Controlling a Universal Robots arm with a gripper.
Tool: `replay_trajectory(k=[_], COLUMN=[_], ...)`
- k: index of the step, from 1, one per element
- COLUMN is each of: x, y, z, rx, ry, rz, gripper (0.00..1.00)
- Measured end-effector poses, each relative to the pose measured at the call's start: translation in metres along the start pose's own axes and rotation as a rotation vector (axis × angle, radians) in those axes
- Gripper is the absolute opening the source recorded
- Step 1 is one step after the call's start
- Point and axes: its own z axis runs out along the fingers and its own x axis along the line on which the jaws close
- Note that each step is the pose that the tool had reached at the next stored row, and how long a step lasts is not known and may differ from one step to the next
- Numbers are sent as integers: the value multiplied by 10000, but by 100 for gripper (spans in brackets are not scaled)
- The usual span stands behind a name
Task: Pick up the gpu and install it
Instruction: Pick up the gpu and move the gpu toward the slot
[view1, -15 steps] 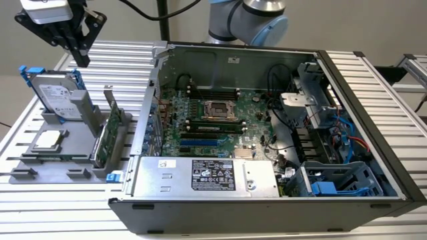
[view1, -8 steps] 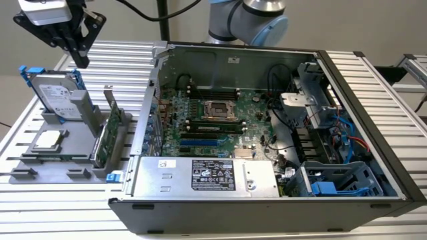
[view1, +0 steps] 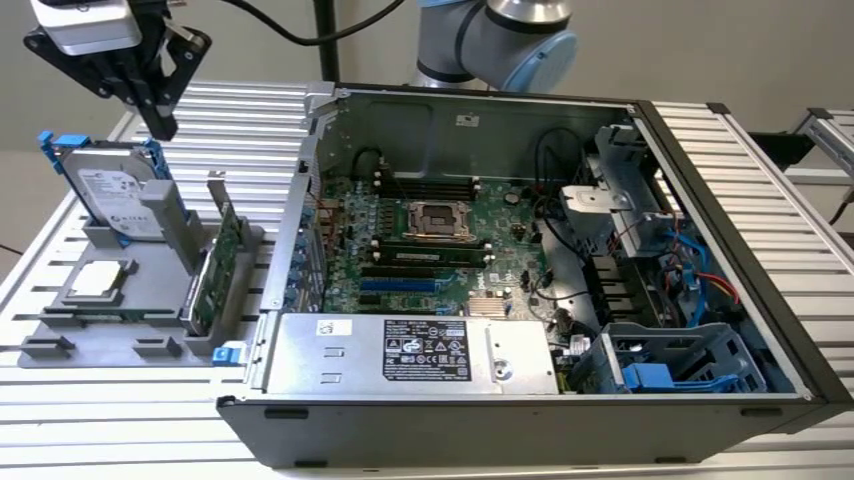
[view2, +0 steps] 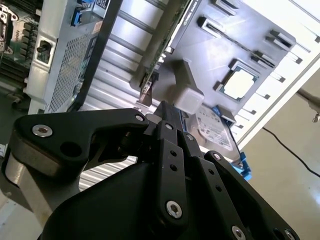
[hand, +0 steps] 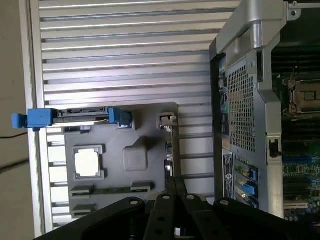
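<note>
Well below gripper (view1: 163, 128), upright gpu (view1: 214, 268)

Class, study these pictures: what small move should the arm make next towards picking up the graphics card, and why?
Probably lower the pincer towards the graphics card. It hangs empty above the card, which stands upright in the grey holder, untouched.

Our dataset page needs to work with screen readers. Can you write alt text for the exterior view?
A black gripper, holding nothing, hangs above a grey tray where a hard drive and the gpu stand on edge. To the exterior view's right sits an open computer case with its motherboard exposed.
</note>
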Motion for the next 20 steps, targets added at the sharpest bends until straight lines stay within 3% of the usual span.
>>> replay_trajectory(k=[20], x=[-56], y=[-147], z=[-6], rx=[0], ry=[2], rz=[0], gripper=[0])
